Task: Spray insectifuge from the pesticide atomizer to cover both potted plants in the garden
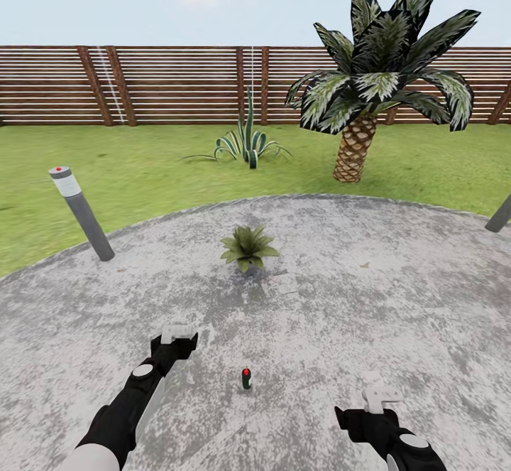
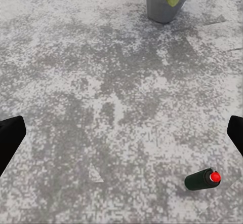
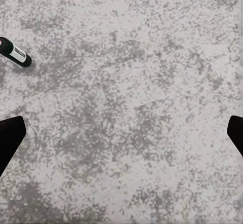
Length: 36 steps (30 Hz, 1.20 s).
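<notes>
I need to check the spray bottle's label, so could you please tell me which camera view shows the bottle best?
The right wrist view: the spray bottle shows side-on with its white label visible. The left wrist view shows it end-on, red cap toward the camera. The head view shows it small, standing on the patio.

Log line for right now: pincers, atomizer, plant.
left pincer: open, empty | right pincer: open, empty | pesticide atomizer: on patio between arms, not grasped | potted plant: ahead, beyond atomizer

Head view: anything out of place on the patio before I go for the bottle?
Nothing stands out. The pesticide atomizer stands upright on the paved patio between the open left gripper and right gripper. The potted plant sits upright beyond it.
</notes>
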Tool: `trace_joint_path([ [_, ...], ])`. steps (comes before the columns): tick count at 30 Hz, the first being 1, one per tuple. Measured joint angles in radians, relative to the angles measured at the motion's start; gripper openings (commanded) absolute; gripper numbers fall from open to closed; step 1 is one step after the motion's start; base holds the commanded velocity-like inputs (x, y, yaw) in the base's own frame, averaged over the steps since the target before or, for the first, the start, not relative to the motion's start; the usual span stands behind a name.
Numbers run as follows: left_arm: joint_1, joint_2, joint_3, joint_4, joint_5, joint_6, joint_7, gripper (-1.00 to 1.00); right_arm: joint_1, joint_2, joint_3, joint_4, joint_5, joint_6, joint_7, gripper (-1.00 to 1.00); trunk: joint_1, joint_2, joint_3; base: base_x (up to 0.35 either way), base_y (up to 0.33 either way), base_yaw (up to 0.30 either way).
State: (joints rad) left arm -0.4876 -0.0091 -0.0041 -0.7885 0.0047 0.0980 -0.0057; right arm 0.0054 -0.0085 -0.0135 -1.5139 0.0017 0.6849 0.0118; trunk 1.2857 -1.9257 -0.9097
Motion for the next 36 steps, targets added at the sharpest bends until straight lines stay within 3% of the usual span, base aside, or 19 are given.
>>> trace_joint_path([
  [7,-0.015,-0.004,0.000,0.078,0.000,-0.025,-0.001,1.00,-0.020,0.001,-0.003,0.000,0.008,-0.001,-0.008,1.00,0.000,0.000,0.000,0.000,0.000,0.000],
  [15,-0.041,-0.003,0.001,0.111,-0.001,-0.040,-0.001,1.00,-0.288,-0.006,-0.008,0.004,0.008,0.000,-0.010,1.00,0.000,0.000,0.000,0.000,0.000,0.000],
  [19,-0.041,-0.002,0.000,0.112,-0.001,-0.042,-0.001,1.00,-0.372,-0.006,-0.016,0.004,0.007,0.000,-0.010,1.00,0.000,0.000,0.000,0.000,0.000,0.000],
  [24,-0.041,-0.002,-0.011,0.113,-0.003,-0.082,-0.001,1.00,-0.392,-0.002,-0.049,0.003,0.001,-0.001,-0.001,1.00,0.000,0.000,0.000,0.000,0.000,0.000],
  [29,-0.041,-0.002,-0.052,0.111,-0.003,-0.122,0.000,1.00,-0.393,0.003,-0.053,0.003,0.001,-0.001,0.000,1.00,0.000,0.000,0.000,0.000,0.000,-0.001],
  [36,-0.041,-0.002,-0.061,0.111,-0.003,-0.129,0.000,1.00,-0.393,0.003,-0.056,0.003,0.000,-0.001,0.001,1.00,0.000,0.000,0.000,0.000,0.000,-0.187],
])
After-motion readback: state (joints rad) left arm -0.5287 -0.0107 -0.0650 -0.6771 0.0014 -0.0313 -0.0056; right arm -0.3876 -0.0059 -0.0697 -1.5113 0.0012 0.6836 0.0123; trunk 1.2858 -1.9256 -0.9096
